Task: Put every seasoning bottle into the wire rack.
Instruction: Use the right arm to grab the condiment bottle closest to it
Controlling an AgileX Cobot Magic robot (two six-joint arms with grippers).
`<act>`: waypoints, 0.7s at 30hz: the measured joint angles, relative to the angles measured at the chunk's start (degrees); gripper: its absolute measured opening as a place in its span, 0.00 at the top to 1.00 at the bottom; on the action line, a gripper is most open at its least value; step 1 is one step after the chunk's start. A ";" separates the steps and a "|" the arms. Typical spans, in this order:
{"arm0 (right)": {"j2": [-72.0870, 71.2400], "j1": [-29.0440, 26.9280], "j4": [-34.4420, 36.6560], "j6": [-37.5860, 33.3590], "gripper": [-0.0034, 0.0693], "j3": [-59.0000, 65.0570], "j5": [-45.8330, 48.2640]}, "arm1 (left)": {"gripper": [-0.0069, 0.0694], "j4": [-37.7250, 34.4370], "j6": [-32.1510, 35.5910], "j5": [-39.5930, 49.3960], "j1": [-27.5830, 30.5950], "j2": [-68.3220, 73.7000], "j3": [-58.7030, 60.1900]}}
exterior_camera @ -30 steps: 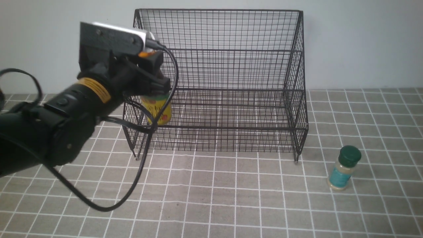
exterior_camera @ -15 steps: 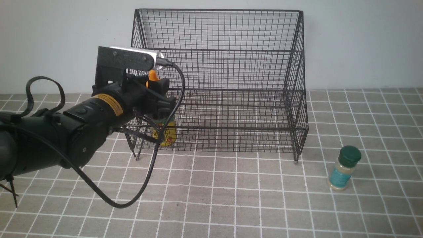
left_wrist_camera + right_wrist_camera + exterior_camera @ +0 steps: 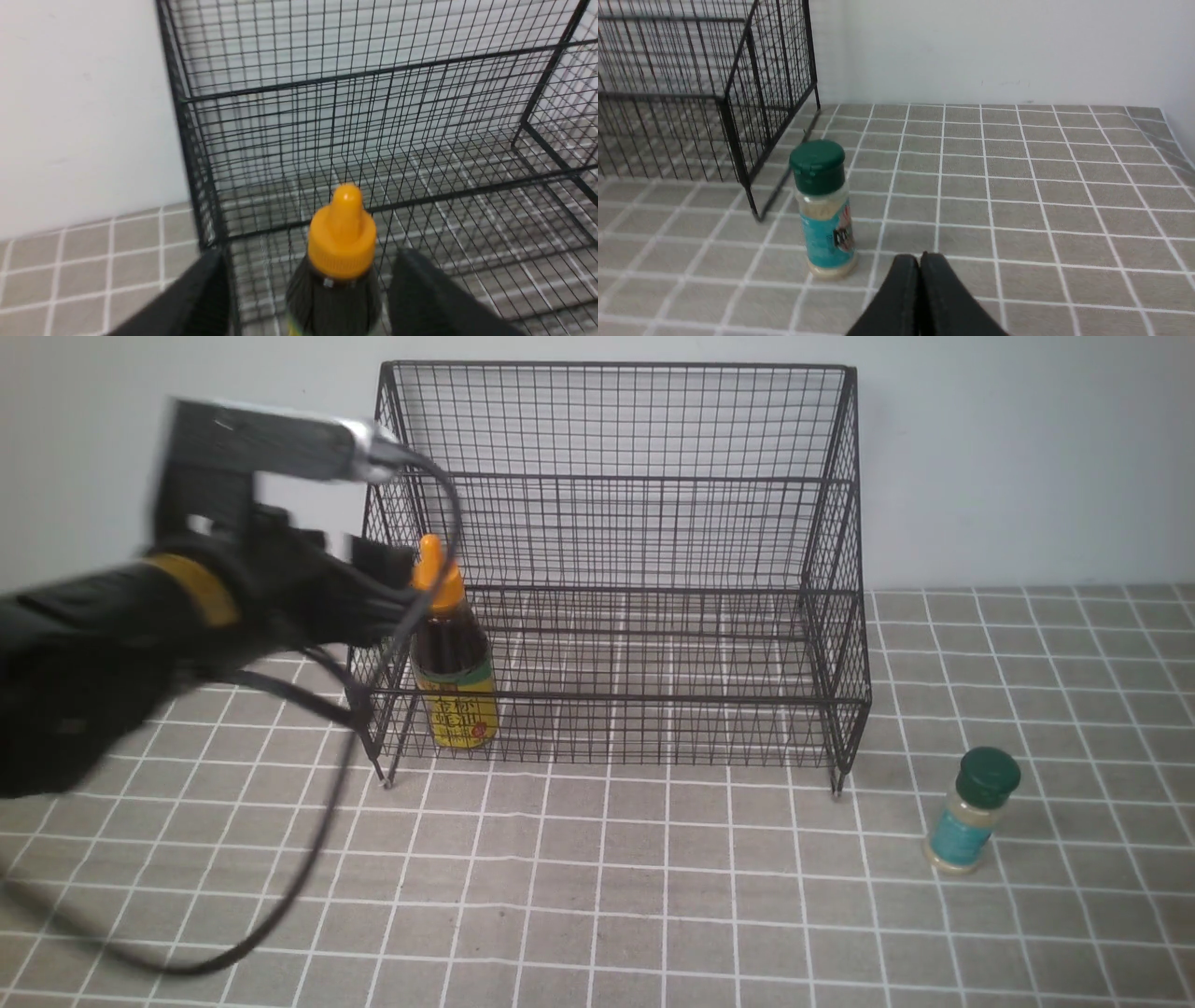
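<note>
The dark-sauce seasoning bottle (image 3: 455,663), with its orange nozzle cap and yellow-green label, stands upright on the lowest step of the wire rack (image 3: 653,523), at the left front corner. My left gripper (image 3: 397,593) is open just left of the bottle's neck and blurred by motion. In the left wrist view the bottle (image 3: 342,242) sits between the spread fingers (image 3: 205,289) with a gap on each side, the rack (image 3: 420,140) behind it. The small shaker jar (image 3: 971,812) with a green lid stands on the cloth right of the rack. My right gripper (image 3: 920,259) is shut, well short of this jar (image 3: 825,210).
A grey checked cloth (image 3: 653,896) covers the table. A pale wall rises close behind the rack. The left arm's black cable (image 3: 308,859) hangs in a loop over the cloth at front left. The rack's right front foot (image 3: 756,214) stands near the jar.
The left gripper lowered the sauce bottle onto the rack's lowest step, opened, and has drawn back to the left and up. The bottle stands free. The jar has not moved.
</note>
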 joint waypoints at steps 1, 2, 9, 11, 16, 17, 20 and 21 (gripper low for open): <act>0.00 0.00 1.82 1.63 0.97 0.08 -1.66 | 0.49 0.00 0.00 4.31 0.00 -2.33 0.00; 0.00 0.00 3.80 3.41 0.97 0.09 -4.15 | 0.57 -0.11 0.00 8.46 0.00 -4.61 0.00; 0.00 0.00 12.68 9.30 0.97 0.09 -17.03 | 0.91 -0.34 0.00 37.17 0.00 -16.58 0.23; 0.00 0.00 13.11 9.30 0.97 0.09 -18.45 | 0.92 -0.40 0.00 43.16 0.00 -18.96 1.00; 0.00 0.00 13.23 9.42 0.97 0.09 -23.60 | 0.92 -0.46 0.00 53.14 0.00 -24.25 4.69; 0.00 0.00 13.44 9.59 0.97 0.09 -25.29 | 0.92 -0.60 -0.11 54.31 0.00 -25.82 6.06; 0.00 0.00 13.84 10.24 0.97 0.09 -31.00 | 0.92 -1.58 -0.72 55.46 0.00 -30.92 11.13; 0.00 0.00 13.98 10.66 0.97 0.09 -32.82 | 0.92 -1.96 -0.87 55.52 0.00 -32.63 12.69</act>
